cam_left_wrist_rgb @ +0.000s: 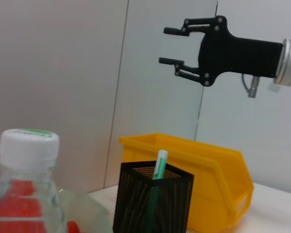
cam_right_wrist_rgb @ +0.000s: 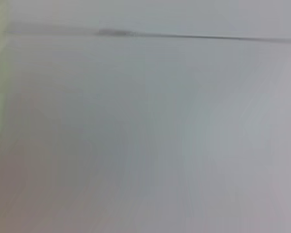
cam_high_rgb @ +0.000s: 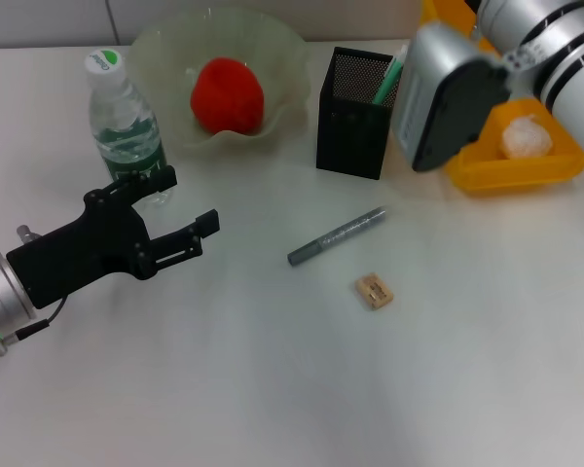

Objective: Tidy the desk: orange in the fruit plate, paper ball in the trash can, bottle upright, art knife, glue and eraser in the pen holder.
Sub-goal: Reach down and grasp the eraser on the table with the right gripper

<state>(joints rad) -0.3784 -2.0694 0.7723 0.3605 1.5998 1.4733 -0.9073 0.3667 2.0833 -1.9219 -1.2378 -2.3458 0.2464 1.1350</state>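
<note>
standing upright, the bottle [cam_high_rgb: 125,122] sits just beyond the open left claw [cam_high_rgb: 190,204].

Black wire-mesh pen holder [cam_high_rgb: 351,114], glossy yellow plastic bin [cam_high_rgb: 511,161], clear plastic bottle [cam_high_rgb: 126,128], matt black claw [cam_high_rgb: 190,209]

right claw [cam_high_rgb: 438,97] fingers hidden, trash can [cam_high_rgb: 511,161] partly covered

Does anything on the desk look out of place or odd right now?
Two small items lie loose on the desk: a grey pen-like stick and a tan eraser, both outside the black mesh pen holder. The bottle stands upright and the paper ball sits in the yellow bin; nothing looks spilled.
</note>
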